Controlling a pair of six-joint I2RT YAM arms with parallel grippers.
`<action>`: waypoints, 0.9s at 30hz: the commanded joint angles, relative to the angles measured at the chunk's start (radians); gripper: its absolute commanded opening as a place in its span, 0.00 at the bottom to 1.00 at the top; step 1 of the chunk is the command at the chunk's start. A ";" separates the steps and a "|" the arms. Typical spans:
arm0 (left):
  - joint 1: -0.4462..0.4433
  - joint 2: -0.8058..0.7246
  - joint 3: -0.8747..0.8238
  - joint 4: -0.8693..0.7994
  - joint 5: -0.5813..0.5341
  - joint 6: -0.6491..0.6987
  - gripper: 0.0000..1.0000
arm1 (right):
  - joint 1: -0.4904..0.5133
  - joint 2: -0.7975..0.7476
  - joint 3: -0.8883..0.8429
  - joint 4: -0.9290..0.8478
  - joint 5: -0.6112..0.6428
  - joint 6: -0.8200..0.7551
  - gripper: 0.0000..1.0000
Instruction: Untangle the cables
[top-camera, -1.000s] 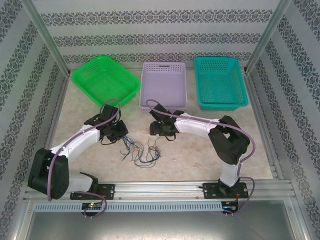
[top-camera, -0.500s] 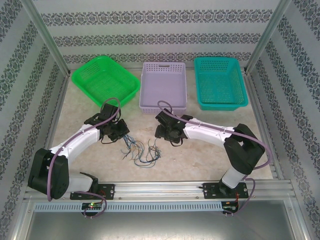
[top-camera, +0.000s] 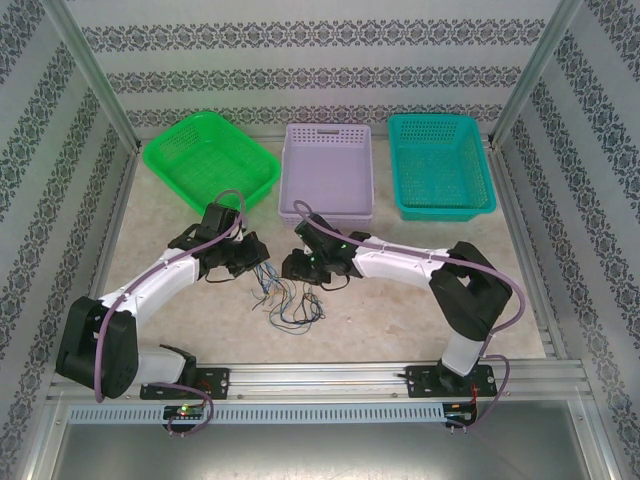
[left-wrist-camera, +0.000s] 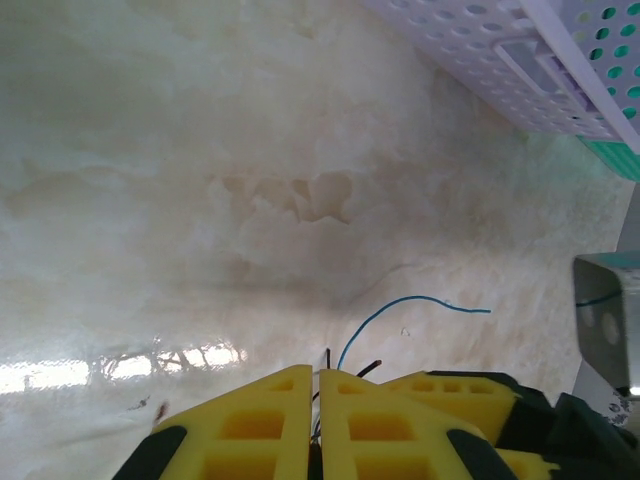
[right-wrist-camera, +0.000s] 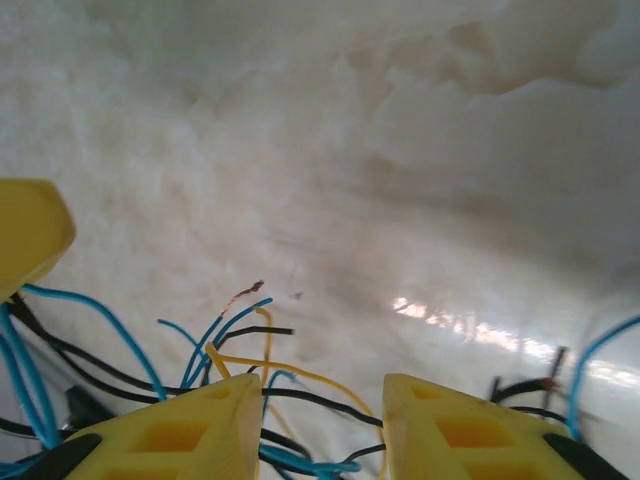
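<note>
Yellow-fingered left gripper pinches cables; right gripper gapes astride them.

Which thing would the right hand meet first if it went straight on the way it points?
Probably the cables: loose strands lie between the fingers of the open right hand, with bare table beyond. Depth is unclear.

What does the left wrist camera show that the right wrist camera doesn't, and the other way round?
Left wrist: the lilac perforated plastic basket, a teal plastic basket's corner, and the left gripper shut on the thin cables, one blue strand curling out. Right wrist: the right gripper open, blue, black and yellow strands tangled by its fingers. Both: yellow fingers, thin cables, the pale marbled tabletop.
</note>
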 joint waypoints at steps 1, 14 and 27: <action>0.006 0.000 0.018 0.054 0.019 0.027 0.00 | -0.012 0.028 0.021 0.029 -0.090 -0.011 0.36; 0.007 -0.012 0.007 0.043 0.010 0.023 0.00 | -0.027 -0.090 -0.060 0.051 -0.024 0.037 0.36; 0.007 -0.021 0.003 0.058 0.013 0.017 0.00 | -0.016 -0.064 -0.092 0.095 -0.097 0.088 0.37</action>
